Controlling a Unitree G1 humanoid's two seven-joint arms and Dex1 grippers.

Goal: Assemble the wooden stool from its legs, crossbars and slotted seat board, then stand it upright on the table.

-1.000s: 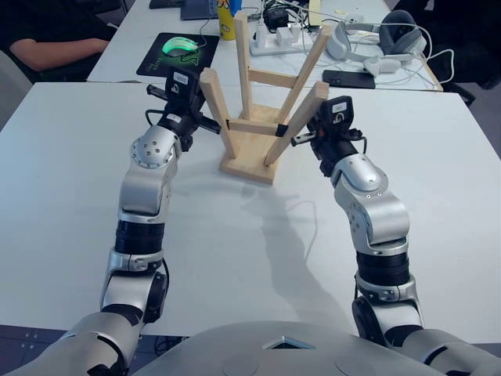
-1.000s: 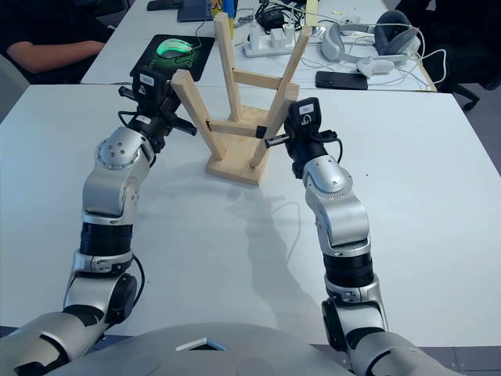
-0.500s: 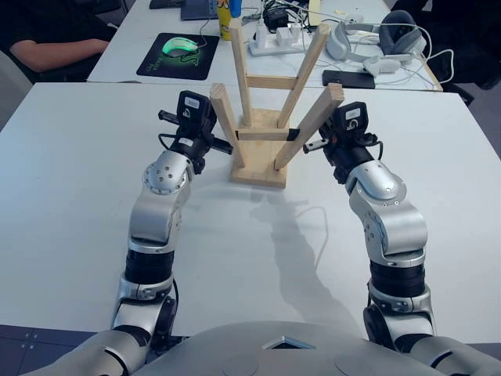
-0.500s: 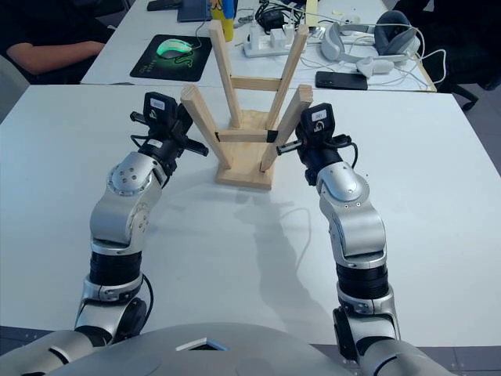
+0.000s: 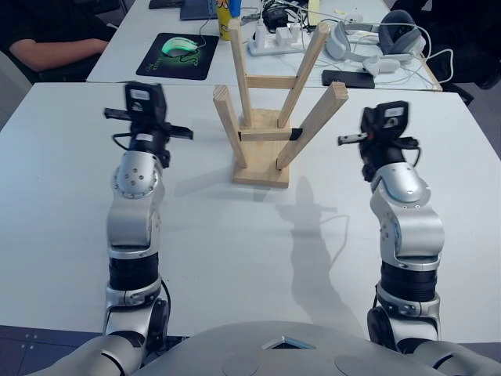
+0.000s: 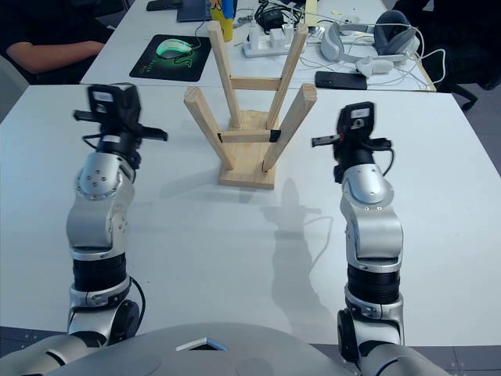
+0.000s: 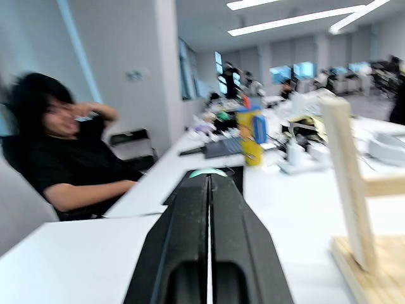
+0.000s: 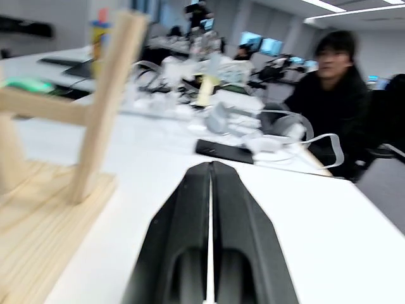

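Observation:
The wooden stool (image 5: 270,117) stands upside down on the white table (image 5: 235,251), seat board (image 5: 258,168) flat on the surface, with its legs and crossbars pointing up. My left gripper (image 5: 145,117) hovers to the stool's left, clear of the near-left leg (image 5: 228,125), fingers pressed together on nothing (image 7: 208,177). My right gripper (image 5: 387,127) hovers to the stool's right, apart from the near-right leg (image 5: 313,125), also shut and empty (image 8: 211,166). The left wrist view has a leg (image 7: 348,183) and the seat edge (image 7: 373,278) off to one side.
Behind my table, a second desk holds a mouse pad with a glowing green mouse (image 5: 178,48), a power strip with cables (image 5: 275,37), a phone (image 5: 348,78) and headphones (image 5: 391,35). Bare table lies in front of the stool.
Both grippers have come off the stool's near legs and swung outward, left to the left and right to the right. The stool stays upside down on its seat board.

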